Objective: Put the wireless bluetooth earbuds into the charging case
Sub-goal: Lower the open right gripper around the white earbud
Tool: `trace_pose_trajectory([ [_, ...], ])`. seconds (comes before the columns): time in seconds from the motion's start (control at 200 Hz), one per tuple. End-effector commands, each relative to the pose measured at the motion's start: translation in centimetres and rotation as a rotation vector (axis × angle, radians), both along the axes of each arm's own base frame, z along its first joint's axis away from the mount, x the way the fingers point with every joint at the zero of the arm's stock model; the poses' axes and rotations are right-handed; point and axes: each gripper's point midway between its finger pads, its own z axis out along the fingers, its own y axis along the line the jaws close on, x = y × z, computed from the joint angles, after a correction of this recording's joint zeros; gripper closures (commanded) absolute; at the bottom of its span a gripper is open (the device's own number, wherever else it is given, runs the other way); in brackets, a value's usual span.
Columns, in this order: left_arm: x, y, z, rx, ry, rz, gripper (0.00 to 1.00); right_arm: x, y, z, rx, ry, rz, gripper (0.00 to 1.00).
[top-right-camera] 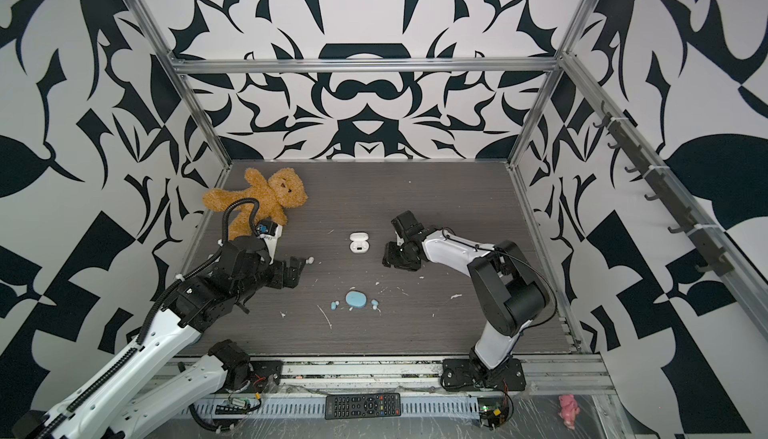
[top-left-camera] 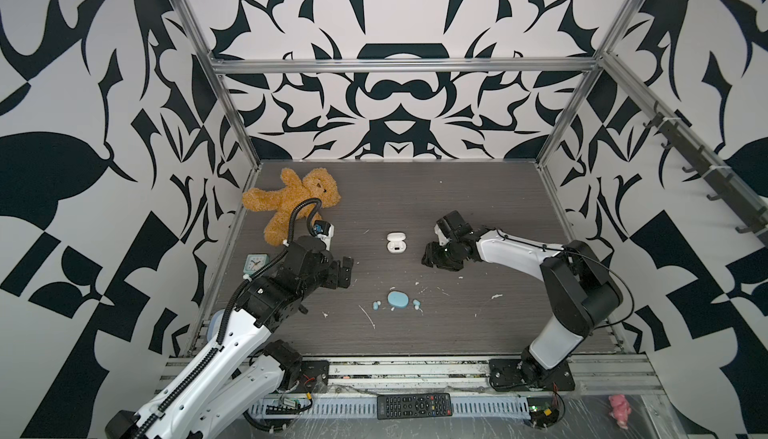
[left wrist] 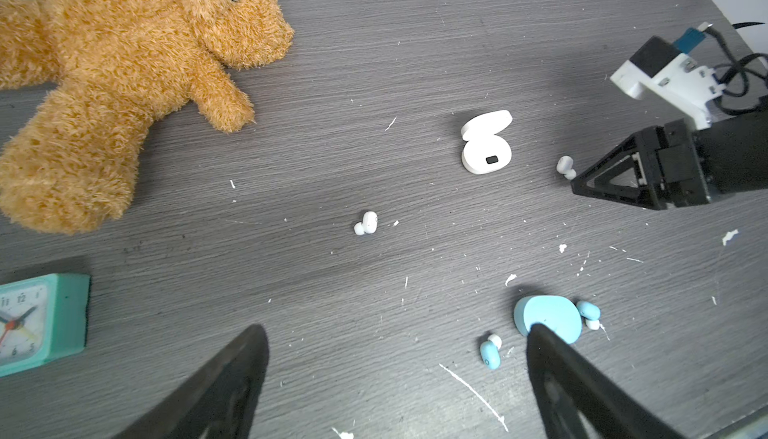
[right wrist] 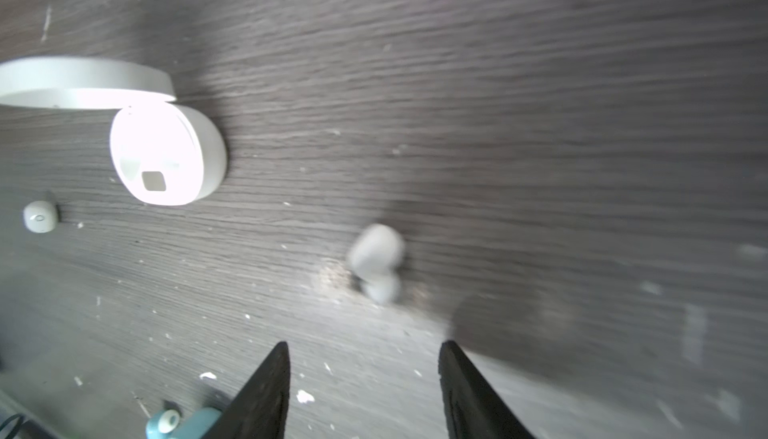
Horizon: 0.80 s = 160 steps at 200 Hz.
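An open white charging case (top-left-camera: 395, 243) (left wrist: 486, 146) (right wrist: 166, 158) sits mid-table, and a closed blue case (top-left-camera: 398, 300) (left wrist: 546, 318) lies nearer the front. Two blue earbuds (top-left-camera: 376, 305) (top-left-camera: 416, 303) flank the blue case. One white earbud (left wrist: 366, 223) (top-right-camera: 309, 259) lies ahead of my open left gripper (left wrist: 397, 329) (top-left-camera: 347, 273). A second white earbud (right wrist: 376, 258) (left wrist: 566, 167) rests on the table just beyond my right gripper (right wrist: 365, 343) (top-left-camera: 432, 256). That gripper is open, with nothing between its fingers.
A brown teddy bear (top-left-camera: 291, 200) lies at the back left, and a teal alarm clock (top-left-camera: 252, 263) stands by the left wall. A black remote (top-left-camera: 413, 405) and a pink toy (top-left-camera: 619, 410) lie below the table's front rail. White flecks dot the tabletop.
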Motion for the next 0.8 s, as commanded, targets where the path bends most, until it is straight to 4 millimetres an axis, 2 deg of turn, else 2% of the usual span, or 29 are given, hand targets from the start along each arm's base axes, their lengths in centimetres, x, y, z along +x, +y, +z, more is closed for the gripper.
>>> trace_pose_trajectory([
  [0.0, -0.1, 0.0, 0.1, -0.013, -0.005, -0.002, 0.01, 0.5, -1.5, 2.3, -0.091, -0.050, 0.039, 0.40],
  [0.155, -0.1, -0.1, 0.1, -0.015, -0.004, -0.006, 0.01, 1.2, -1.6, 2.8, -0.129, -0.073, 0.096, 0.40],
  [0.385, -0.1, 0.0, 0.1, -0.013, -0.007, -0.004, 0.01, 2.8, 0.0, 3.2, -0.100, -0.100, 0.146, 0.43],
  [0.795, -0.1, -0.2, 0.0, -0.016, -0.005, -0.009, 0.01, 3.0, 1.5, 0.7, -0.039, -0.026, 0.123, 0.44],
])
